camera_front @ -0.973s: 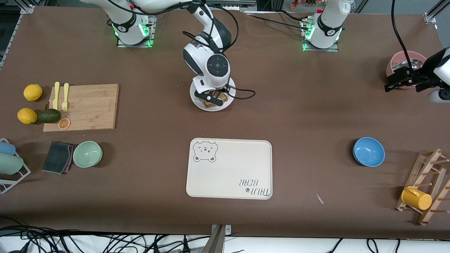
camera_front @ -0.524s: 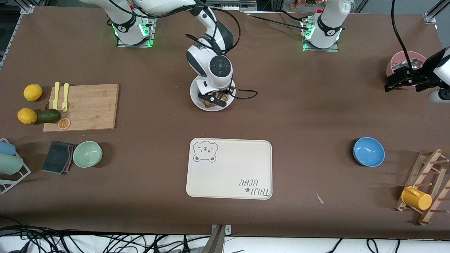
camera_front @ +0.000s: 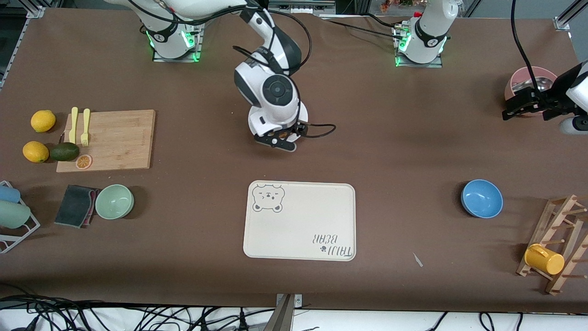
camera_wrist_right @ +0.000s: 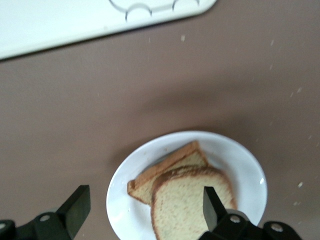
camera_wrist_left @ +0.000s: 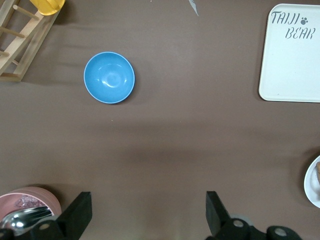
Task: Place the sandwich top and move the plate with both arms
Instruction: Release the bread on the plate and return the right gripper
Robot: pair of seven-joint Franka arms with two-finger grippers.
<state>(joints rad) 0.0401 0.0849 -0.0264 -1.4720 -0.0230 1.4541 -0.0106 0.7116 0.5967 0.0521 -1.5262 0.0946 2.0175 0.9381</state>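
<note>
The white plate lies on the brown table, between the arms' bases and the bear-print tray. The sandwich top, a tan speckled slice with a brown crust, lies flat on it, skewed over a lower slice whose corner sticks out. My right gripper is open and empty just above them, one finger over the sandwich top's edge, the other off the plate's rim. In the front view the right wrist hides most of the plate. My left gripper waits open by the pink bowl.
The cream bear-print tray lies nearer to the front camera than the plate. A blue bowl, a pink bowl and a wooden rack with a yellow cup are at the left arm's end. A cutting board and green bowl are at the right arm's end.
The right wrist has lifted and shifted a little toward the front camera, and now covers most of the plate. The left arm has not moved.
</note>
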